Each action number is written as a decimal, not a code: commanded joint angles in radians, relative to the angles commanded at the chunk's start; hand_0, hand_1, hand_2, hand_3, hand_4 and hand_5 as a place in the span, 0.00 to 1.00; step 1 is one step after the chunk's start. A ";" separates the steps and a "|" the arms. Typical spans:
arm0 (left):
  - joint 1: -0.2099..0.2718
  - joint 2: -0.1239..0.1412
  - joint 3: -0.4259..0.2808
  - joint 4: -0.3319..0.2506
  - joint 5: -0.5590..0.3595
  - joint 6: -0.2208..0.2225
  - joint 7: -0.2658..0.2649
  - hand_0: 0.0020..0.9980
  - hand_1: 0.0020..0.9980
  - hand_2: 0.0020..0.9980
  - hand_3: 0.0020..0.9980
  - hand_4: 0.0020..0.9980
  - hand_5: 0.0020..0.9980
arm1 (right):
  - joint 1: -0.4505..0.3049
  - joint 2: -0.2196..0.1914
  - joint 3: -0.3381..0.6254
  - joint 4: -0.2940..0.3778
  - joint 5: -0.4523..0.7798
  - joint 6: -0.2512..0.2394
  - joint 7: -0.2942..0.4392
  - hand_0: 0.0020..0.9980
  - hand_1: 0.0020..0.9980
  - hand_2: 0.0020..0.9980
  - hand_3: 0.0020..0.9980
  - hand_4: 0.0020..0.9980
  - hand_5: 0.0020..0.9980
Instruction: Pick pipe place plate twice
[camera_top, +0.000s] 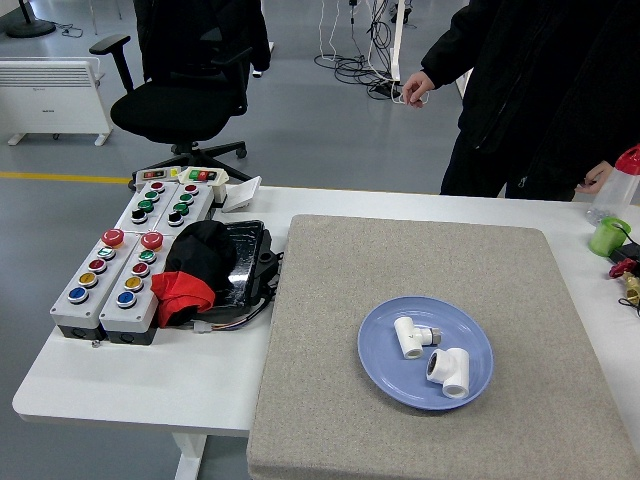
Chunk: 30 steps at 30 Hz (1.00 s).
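Already on the plate (385, 375): two white pipes, the first pipe (408, 336) lying with its long axis roughly toward the far edge, the second pipe (450, 371) just beside it, nearer the right. No robot hand in view, so finger state cannot be told, nor which arm is nearer. Plate resting on the grey mat (320, 330) covering the bench (150, 370). Likely done, both pieces placed.

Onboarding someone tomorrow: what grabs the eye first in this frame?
The blue plate on the grey mat, holding two white pipe fittings side by side. Next, the button boxes with coloured buttons at the table's left, and a person in black at the far side.
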 joint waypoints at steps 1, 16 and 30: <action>0.000 0.000 0.001 0.000 -0.001 0.000 0.000 0.66 0.62 0.64 0.57 0.40 1.00 | 0.001 0.001 0.001 0.000 0.000 0.000 0.001 0.81 0.76 0.83 0.82 0.61 0.48; 0.001 0.000 0.004 0.000 -0.008 0.001 0.000 0.66 0.62 0.64 0.57 0.40 1.00 | 0.011 0.017 0.004 -0.005 -0.005 -0.014 0.006 0.81 0.76 0.83 0.81 0.61 0.49; 0.006 -0.004 -0.001 0.000 -0.003 0.003 -0.001 0.66 0.62 0.64 0.57 0.40 1.00 | 0.012 0.015 0.000 -0.006 0.002 -0.033 0.026 0.80 0.76 0.83 0.81 0.60 0.49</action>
